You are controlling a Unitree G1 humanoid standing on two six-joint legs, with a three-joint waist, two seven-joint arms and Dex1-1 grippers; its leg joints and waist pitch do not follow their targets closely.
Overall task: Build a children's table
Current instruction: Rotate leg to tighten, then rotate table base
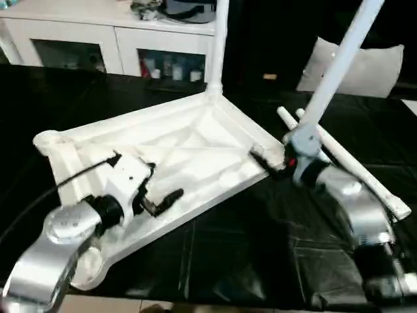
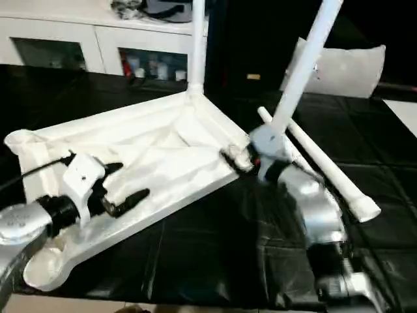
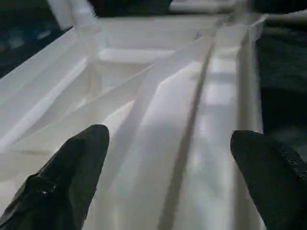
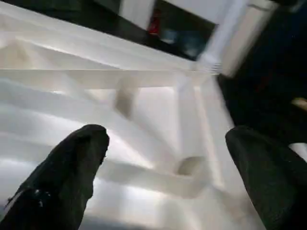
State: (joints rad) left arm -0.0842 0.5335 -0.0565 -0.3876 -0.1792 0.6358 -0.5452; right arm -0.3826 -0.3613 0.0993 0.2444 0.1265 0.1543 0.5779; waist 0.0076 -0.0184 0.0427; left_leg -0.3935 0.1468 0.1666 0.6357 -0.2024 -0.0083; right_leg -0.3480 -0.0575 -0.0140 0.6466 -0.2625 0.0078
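Both pairs of jaws are standing spread wide with nothing between them. The left gripper (image 1: 163, 189) is hovering over the ribbed underside of the white table top (image 1: 195, 147), its two black fingers (image 3: 72, 167) reaching out above the near-left part of the crossing ribs. The table top is lying upside down on the black table (image 1: 228, 254), one corner pointing toward the white cabinet (image 1: 78, 39) at the back. A leg (image 1: 218, 45) is standing upright in the far corner socket. A second leg (image 1: 339, 65) is rising at a slant from the right corner. The right gripper (image 1: 270, 160) is sitting at that right corner, its fingers (image 4: 72, 172) open over the ribs. Beside it, two loose legs (image 1: 352, 163) are lying on the black surface, just behind the right forearm.
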